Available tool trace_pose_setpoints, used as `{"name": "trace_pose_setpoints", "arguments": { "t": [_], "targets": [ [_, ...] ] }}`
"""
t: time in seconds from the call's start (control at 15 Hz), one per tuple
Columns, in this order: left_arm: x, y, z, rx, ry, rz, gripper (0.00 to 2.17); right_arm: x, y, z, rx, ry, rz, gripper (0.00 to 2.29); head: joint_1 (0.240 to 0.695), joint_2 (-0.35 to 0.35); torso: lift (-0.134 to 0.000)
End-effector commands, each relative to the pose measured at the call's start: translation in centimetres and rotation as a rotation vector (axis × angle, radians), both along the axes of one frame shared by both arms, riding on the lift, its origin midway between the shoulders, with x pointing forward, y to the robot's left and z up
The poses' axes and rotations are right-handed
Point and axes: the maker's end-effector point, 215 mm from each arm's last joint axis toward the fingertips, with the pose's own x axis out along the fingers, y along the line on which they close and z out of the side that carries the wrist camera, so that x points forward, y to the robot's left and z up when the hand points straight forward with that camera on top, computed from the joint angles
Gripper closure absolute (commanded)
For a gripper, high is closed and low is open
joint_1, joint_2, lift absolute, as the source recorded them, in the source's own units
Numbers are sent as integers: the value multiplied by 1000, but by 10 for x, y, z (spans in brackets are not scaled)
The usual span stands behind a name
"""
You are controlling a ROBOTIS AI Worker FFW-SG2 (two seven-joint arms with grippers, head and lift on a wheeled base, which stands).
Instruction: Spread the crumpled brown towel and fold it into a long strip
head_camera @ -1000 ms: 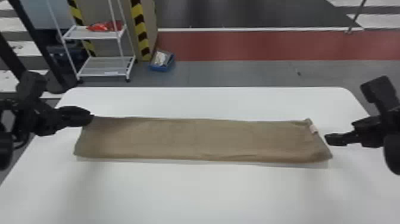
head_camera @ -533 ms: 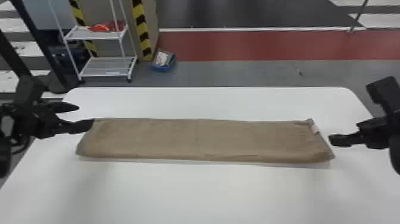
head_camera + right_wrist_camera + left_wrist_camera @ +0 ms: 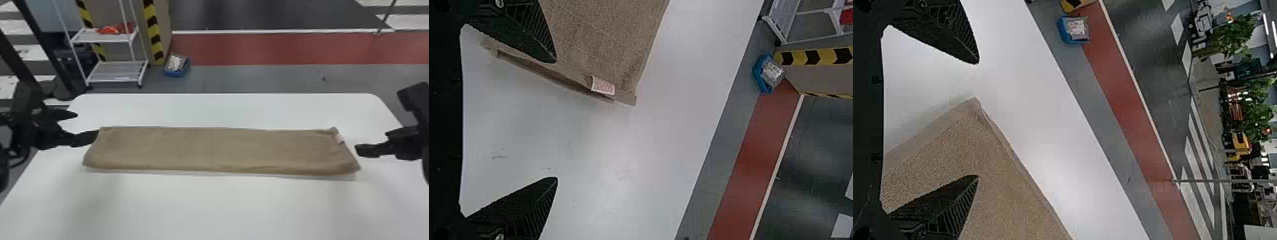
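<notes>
One brown towel (image 3: 220, 150) lies on the bench (image 3: 207, 207) as a long, flat strip, parallel to the far edge and set nearer that edge, with its ends toward the left and right edges. A pale tag (image 3: 339, 138) shows on the right end, near the strip's far corner. The near long side is rounded, consistent with a fold.

Left pincer (image 3: 977, 119): at the strip's far left corner, fingers apart. In the left wrist view one finger overlies the cloth and the other overlies bare bench; contact cannot be confirmed. Right pincer (image 3: 554, 120): beside the right end, toward the bench's right edge, fingers apart, nothing between them.

Handling: treat the material as light, soft and limp. The weave looks coarse, so slipping in the grip is unlikely, and breakage is not a concern. The cloth will probably sag between widely spaced holds.

Grip points: for any correction, take the outer corners and close on all layers together. A pinch on the top layer alone could open the fold; pulling by the tag could skew the end.

Assessment: folding appears complete or nearly so. Suggested next step: lift both pincers clear without dragging the corners.
</notes>
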Motion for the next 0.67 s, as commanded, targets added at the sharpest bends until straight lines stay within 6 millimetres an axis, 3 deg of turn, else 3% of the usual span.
{"name": "trace_pose_setpoints", "arguments": {
  "t": [0.0, 0.6],
  "targets": [
    [-1, 0, -1, -1, 4, 1, 73, -1, -4, 1, 29, -3, -21, 36, 695, 40, -125],
    [-5, 3, -4, -1, 10, 4, 80, -4, -10, 1, 95, 4, -79, 39, 695, 30, -125]
  ]
}}
